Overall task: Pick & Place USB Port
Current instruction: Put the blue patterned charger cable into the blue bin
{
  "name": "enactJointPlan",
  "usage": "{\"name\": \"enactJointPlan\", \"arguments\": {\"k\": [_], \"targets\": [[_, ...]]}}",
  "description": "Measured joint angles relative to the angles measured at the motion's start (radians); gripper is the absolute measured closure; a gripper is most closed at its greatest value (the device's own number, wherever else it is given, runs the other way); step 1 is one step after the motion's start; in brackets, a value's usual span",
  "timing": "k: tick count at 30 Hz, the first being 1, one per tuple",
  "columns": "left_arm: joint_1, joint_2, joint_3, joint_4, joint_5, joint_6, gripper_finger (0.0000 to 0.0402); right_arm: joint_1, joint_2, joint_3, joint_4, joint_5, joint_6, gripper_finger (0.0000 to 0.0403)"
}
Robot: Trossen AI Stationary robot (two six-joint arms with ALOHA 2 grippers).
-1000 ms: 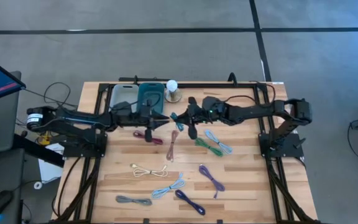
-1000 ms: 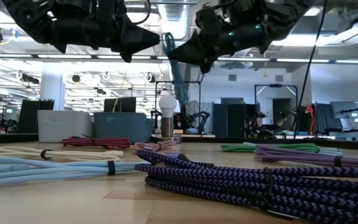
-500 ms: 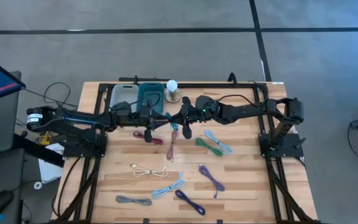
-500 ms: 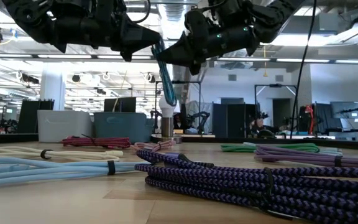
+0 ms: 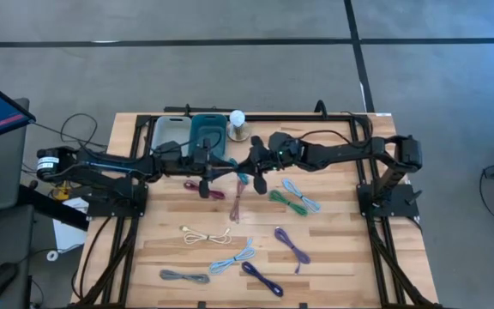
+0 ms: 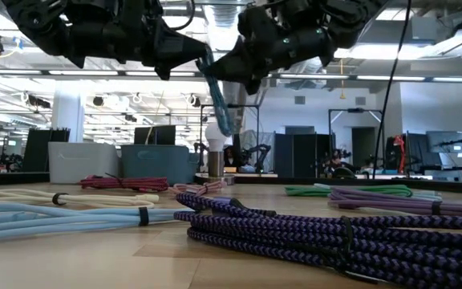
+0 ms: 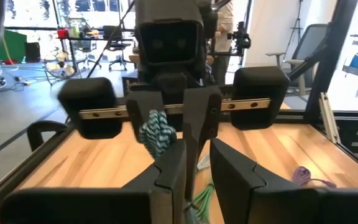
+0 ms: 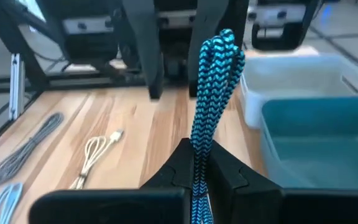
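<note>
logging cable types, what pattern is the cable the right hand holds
Teal-and-black zigzag braid cable, clearest in the right wrist view.

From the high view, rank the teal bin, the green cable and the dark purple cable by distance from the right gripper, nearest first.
Right gripper holds the teal braided cable.
1. Green cable, just to its right on the table.
2. Teal bin, to its left at the back edge.
3. Dark purple cable, at the front edge.

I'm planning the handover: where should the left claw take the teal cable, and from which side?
Grip the free folded end of the teal cable that juts past the right claw's fingertips. The bundle is narrow and hangs clear of the table, so the open left claw can likely come head-on from the left and close across it.
</note>
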State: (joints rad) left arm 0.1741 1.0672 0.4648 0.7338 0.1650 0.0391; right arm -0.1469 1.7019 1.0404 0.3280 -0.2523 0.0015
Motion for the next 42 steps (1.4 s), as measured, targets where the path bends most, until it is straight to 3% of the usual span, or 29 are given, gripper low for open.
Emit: {"name": "enactJointPlan", "arguments": {"k": [8, 13, 21, 29, 32, 35, 42], "targets": [[0.002, 0.000, 0.000, 0.007, -0.020, 0.014, 0.0327, -0.007, -0.060, -0.002, -0.162, -0.011, -0.047, 0.0393], [0.009, 0.000, 0.000, 0.002, -0.130, 0.035, 0.0325, -0.001, -0.113, -0.002, -0.227, 0.017, -0.092, 0.0394], [0.076, -0.011, 0.000, -0.110, -0.109, 0.032, 0.0293, -0.003, -0.133, -0.006, -0.314, 0.033, -0.135, 0.0394], [0.097, -0.175, 0.000, -0.243, -0.099, 0.077, 0.0281, -0.006, -0.132, -0.095, -0.186, 0.046, -0.135, 0.0394], [0.097, -0.222, 0.000, -0.262, -0.038, 0.050, 0.0286, -0.012, -0.132, -0.113, -0.093, 0.045, -0.135, 0.0394], [0.097, -0.228, 0.000, -0.266, 0.019, 0.007, 0.0288, -0.010, -0.132, -0.113, -0.001, 0.045, -0.135, 0.0394], [0.096, -0.180, 0.000, -0.264, 0.027, -0.018, 0.0276, -0.004, -0.122, -0.106, 0.072, 0.045, -0.133, 0.0394]]}}
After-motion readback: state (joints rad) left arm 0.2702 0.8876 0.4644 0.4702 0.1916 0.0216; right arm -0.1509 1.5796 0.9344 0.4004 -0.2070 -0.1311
